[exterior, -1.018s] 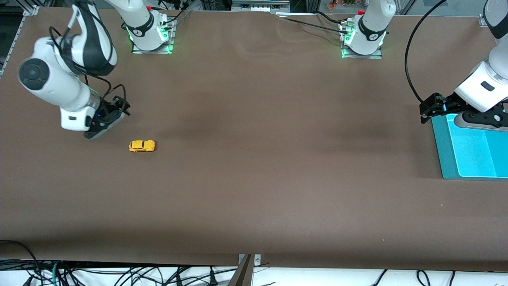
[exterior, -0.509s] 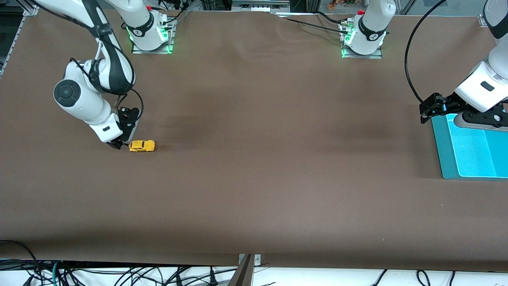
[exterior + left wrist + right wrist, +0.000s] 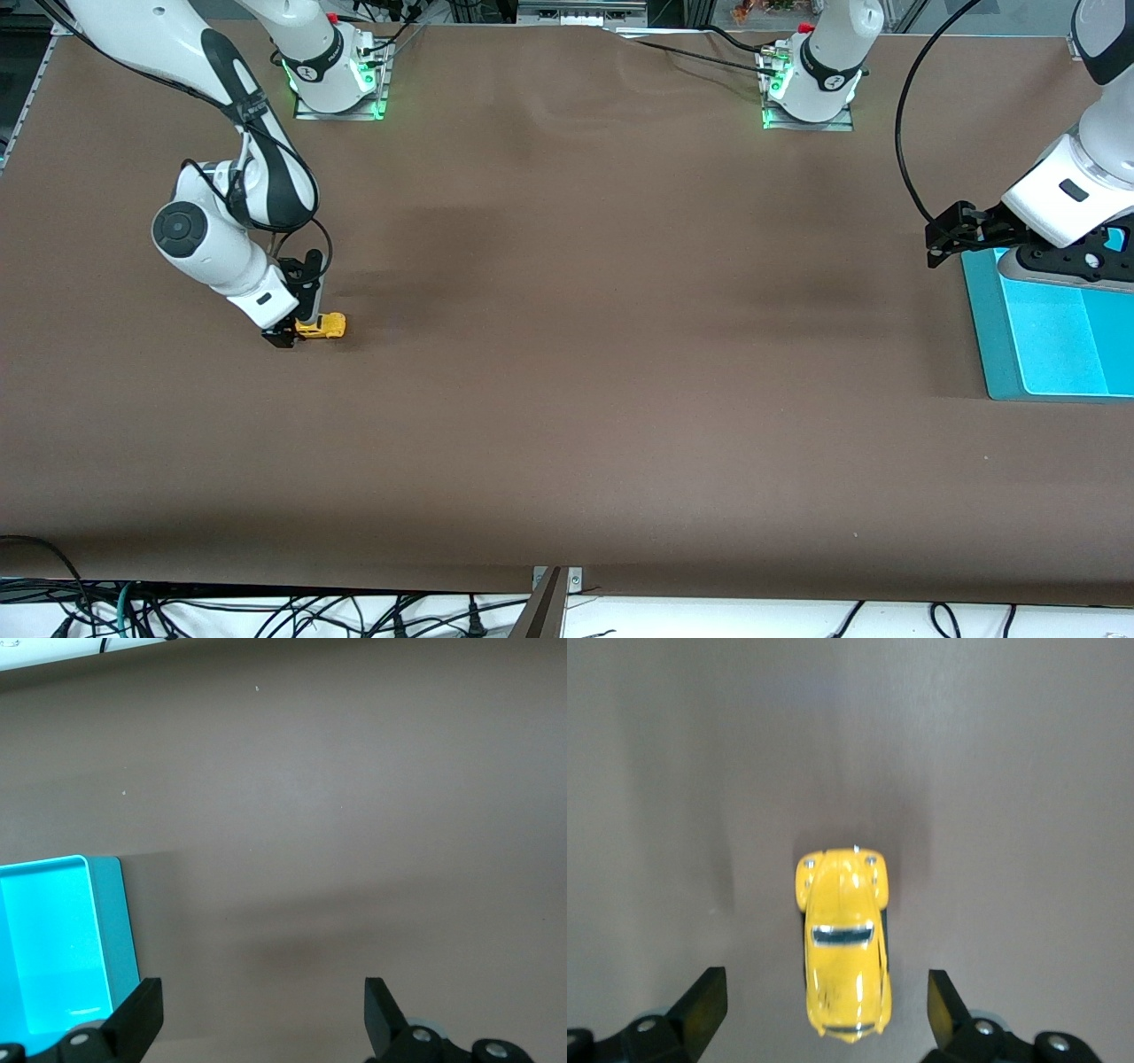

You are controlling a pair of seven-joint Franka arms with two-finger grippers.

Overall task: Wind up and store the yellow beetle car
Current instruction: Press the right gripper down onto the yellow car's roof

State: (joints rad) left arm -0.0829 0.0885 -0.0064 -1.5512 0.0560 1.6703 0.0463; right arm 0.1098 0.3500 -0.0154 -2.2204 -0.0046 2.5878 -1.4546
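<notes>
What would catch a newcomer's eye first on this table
The yellow beetle car, tiny and bright on the brown table toward the right arm's end, with the right end effector open above it. Next, the glowing turquoise bin at the left arm's end, with the left end effector open beside it.

The yellow beetle car [image 3: 324,327] [image 3: 843,942] was a small, glossy toy with a rounded body and dark windows. It sat upright on its wheels on the brown counter [image 3: 567,399], toward the right arm's end, lengthwise along the counter.

right gripper [image 3: 297,330] open above yellow beetle car [image 3: 322,327] on table [image 3: 567,399]
</notes>
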